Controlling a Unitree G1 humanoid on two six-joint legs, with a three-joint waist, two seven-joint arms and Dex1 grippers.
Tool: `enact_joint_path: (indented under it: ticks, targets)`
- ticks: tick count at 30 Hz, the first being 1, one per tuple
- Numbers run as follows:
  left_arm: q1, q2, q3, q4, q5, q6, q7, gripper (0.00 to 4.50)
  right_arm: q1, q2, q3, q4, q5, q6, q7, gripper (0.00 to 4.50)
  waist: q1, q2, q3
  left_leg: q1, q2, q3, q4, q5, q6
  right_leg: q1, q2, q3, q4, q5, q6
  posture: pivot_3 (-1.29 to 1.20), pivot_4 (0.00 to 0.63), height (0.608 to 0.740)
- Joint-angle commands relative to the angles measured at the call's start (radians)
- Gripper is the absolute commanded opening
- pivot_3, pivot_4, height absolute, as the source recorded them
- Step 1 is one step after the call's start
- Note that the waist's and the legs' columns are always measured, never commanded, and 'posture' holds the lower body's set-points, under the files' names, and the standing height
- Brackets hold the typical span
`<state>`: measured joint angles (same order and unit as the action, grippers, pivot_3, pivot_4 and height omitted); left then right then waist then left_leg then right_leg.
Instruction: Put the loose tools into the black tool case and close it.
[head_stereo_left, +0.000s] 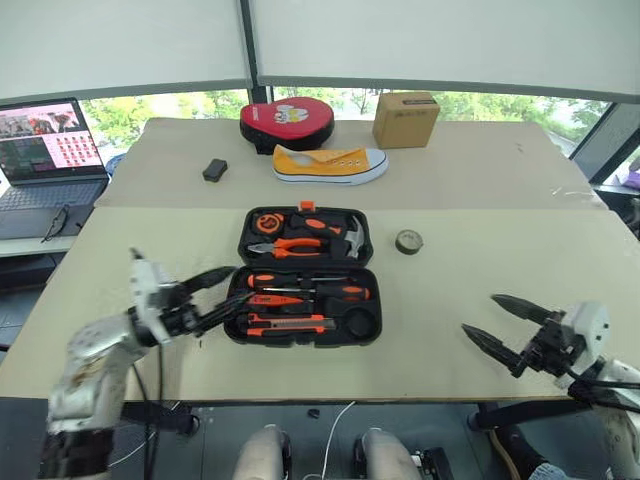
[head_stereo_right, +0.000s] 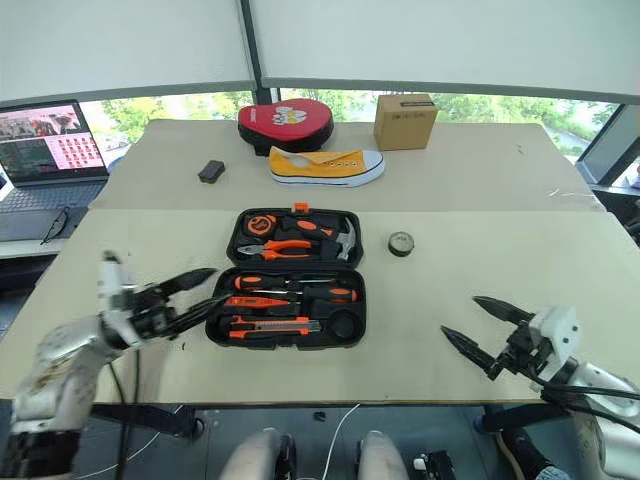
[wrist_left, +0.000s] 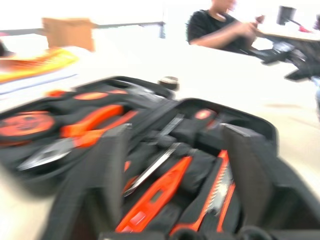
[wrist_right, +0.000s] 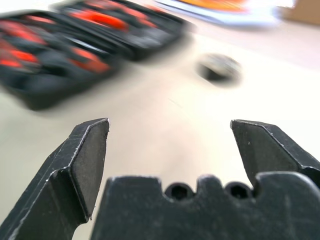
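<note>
On the near table, mid-front: your black tool case (head_stereo_left: 304, 277) lies open and flat; its hinge line runs left to right, lid half on the far side, base half toward you
Long tools: in the near half you see two screwdrivers (head_stereo_left: 308, 287), their long axes running left to right, the farther one's handle to the left, the nearer one's to the right; the utility knife (head_stereo_left: 290, 325) lies along the front edge on the same left-to-right axis; the small tester screwdriver (head_stereo_left: 272, 300) sits between them, also crosswise
Far half: the pliers (head_stereo_left: 287, 246) lie with jaws to the left; the hammer (head_stereo_left: 350, 237) has its head at the right end
Tape roll: the small dark tape roll (head_stereo_left: 408, 241) lies flat on the table, outside the case, just right of its far half
Left gripper (head_stereo_left: 224, 289): fingers spread apart, empty, tips at the case's left edge, pointing right
Right gripper (head_stereo_left: 494, 320): fingers wide apart, empty, well right of the case, pointing left
Beyond: yellow shoe (head_stereo_left: 329, 164); cardboard box (head_stereo_left: 405, 119)
</note>
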<state>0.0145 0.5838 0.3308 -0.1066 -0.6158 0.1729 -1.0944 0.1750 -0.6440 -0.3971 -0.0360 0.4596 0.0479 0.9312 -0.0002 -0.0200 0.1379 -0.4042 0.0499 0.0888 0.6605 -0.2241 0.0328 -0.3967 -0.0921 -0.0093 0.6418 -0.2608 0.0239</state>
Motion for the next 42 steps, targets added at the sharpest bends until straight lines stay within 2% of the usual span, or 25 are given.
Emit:
enact_joint_path:
  ticks: [1,6,9,13,19,24,30,31,33,35,37,42]
  targets:
    - [0.031,0.017,0.061,-0.015,-0.034,-0.011,-0.001,4.43,-0.105,-0.055,0.037,-0.019,-0.024,0.050,-0.018,4.50,-0.004,0.000,0.000,0.000,0.000,0.000,0.000,0.000,0.000,0.000,0.000,0.000,0.000,0.000,0.000,0.00,0.150,0.740]
    - [0.039,0.034,0.045,-0.058,-0.081,0.018,-0.056,4.43,-0.425,-0.162,0.248,0.097,-0.124,0.168,0.079,4.50,-0.012,-0.001,0.001,-0.001,0.000,0.000,0.000,0.000,0.000,-0.003,0.001,0.001,0.000,0.000,-0.002,0.00,0.150,0.740]
    - [0.011,0.029,0.012,-0.070,-0.063,0.008,-0.056,4.43,-0.659,-0.164,0.381,0.232,-0.199,0.232,0.132,4.50,-0.011,-0.001,0.001,-0.003,0.000,0.000,0.000,0.000,0.000,-0.005,0.002,0.000,0.000,0.000,-0.002,0.00,0.150,0.740]
    - [-0.044,0.001,-0.058,-0.085,-0.030,-0.016,-0.045,4.43,-0.986,-0.089,0.581,0.541,-0.379,0.250,0.175,4.50,-0.011,-0.001,0.002,-0.006,-0.001,0.001,0.000,0.000,0.000,-0.008,0.002,0.000,0.001,0.001,-0.002,0.00,0.150,0.740]
    - [-0.043,-0.020,-0.104,-0.099,-0.007,-0.041,-0.038,4.43,-1.214,0.026,0.714,0.907,-0.543,0.122,0.177,4.50,-0.011,-0.001,0.002,-0.010,-0.001,0.002,0.000,0.000,0.000,-0.010,0.001,-0.001,0.000,0.001,-0.001,0.00,0.150,0.740]
    - [-0.001,-0.020,-0.104,-0.126,-0.008,-0.050,-0.026,4.50,-1.304,0.085,0.743,1.095,-0.619,0.025,0.154,3.15,-0.015,-0.001,0.002,-0.012,-0.001,0.002,0.000,0.000,0.000,-0.012,0.001,-0.001,0.000,0.001,-0.001,0.00,0.150,0.740]
    - [0.011,-0.009,-0.099,-0.128,-0.003,-0.066,-0.031,4.50,-1.345,0.115,0.719,1.180,-0.644,-0.070,0.168,0.98,-0.016,-0.001,0.002,-0.011,-0.001,0.002,0.000,0.000,0.000,-0.012,0.001,-0.001,0.001,0.001,-0.001,0.00,0.150,0.740]
    - [0.012,-0.006,-0.099,-0.127,-0.002,-0.069,-0.034,4.50,-1.347,0.117,0.712,1.184,-0.641,-0.082,0.174,0.73,-0.015,-0.001,0.002,-0.011,-0.001,0.002,0.000,0.000,0.000,-0.012,0.001,-0.001,0.001,0.001,-0.001,0.00,0.150,0.740]
    - [0.018,0.014,-0.092,-0.125,-0.007,-0.075,-0.062,4.50,-1.348,0.110,0.688,1.142,-0.597,-0.084,0.293,0.05,-0.016,0.000,0.002,-0.011,-0.001,0.002,0.000,0.000,0.000,-0.012,0.001,-0.001,0.001,0.001,-0.001,0.00,0.150,0.740]
    - [0.035,0.046,-0.085,-0.124,0.000,-0.097,-0.109,4.50,-1.330,0.107,0.646,1.013,-0.489,-0.028,0.493,0.05,-0.016,0.000,0.003,-0.011,0.000,0.002,0.000,0.000,0.000,-0.012,0.001,-0.001,0.001,0.001,-0.001,0.00,0.150,0.740]
    - [0.063,0.081,-0.085,-0.115,0.016,-0.129,-0.164,4.50,-1.264,0.087,0.642,0.771,-0.363,0.137,0.645,0.05,-0.018,0.003,0.005,-0.011,0.000,0.002,0.000,0.000,0.000,-0.013,0.001,-0.001,0.001,0.001,-0.001,0.00,0.150,0.740]
    - [0.123,0.121,-0.089,-0.101,0.027,-0.180,-0.243,4.50,-1.061,-0.021,0.728,0.197,-0.162,0.501,0.683,0.05,-0.012,0.003,0.005,-0.011,0.002,-0.001,-0.001,-0.001,-0.001,-0.013,0.000,-0.004,0.002,0.001,-0.001,0.00,0.150,0.740]
